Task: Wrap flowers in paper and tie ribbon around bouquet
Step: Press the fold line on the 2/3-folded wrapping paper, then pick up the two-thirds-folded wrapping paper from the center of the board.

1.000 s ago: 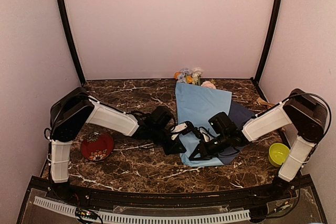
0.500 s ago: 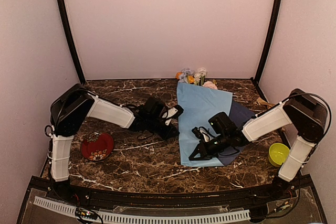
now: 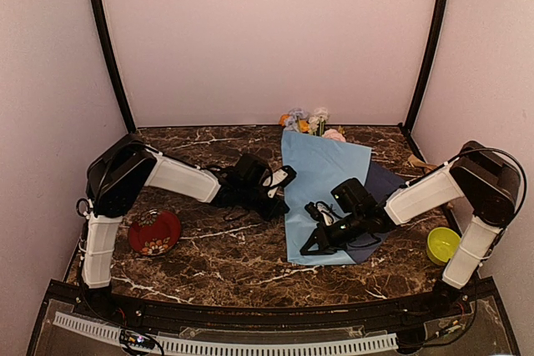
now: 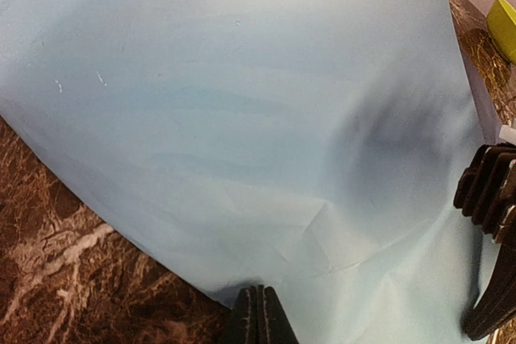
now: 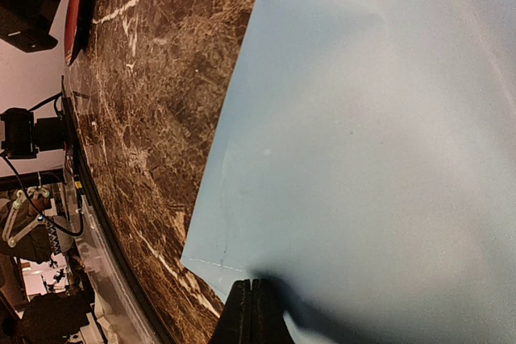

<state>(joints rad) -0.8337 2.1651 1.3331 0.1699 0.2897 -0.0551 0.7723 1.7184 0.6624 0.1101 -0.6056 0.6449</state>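
The light-blue paper [image 3: 321,172] lies folded over the flowers [image 3: 304,120]; only their small heads poke out at its far end. A navy face [image 3: 382,183] shows along the right side. My left gripper [image 3: 284,177] is shut, its tips at the paper's left edge [image 4: 242,118]; I see nothing pinched between them [image 4: 260,316]. My right gripper [image 3: 305,248] is shut too, tips resting on the paper near its near corner [image 5: 251,304]. A tan ribbon [image 3: 420,162] lies at the far right by the wall.
A red patterned dish [image 3: 154,233] sits near the left arm's base. A yellow-green bowl [image 3: 441,244] stands at the right front. The dark marble table [image 3: 217,264] is walled in on three sides by pink panels.
My left gripper has drawn back from the paper's near-left part and moved farther along its left edge. The paper's left edge shifted slightly. The right arm has stayed put.
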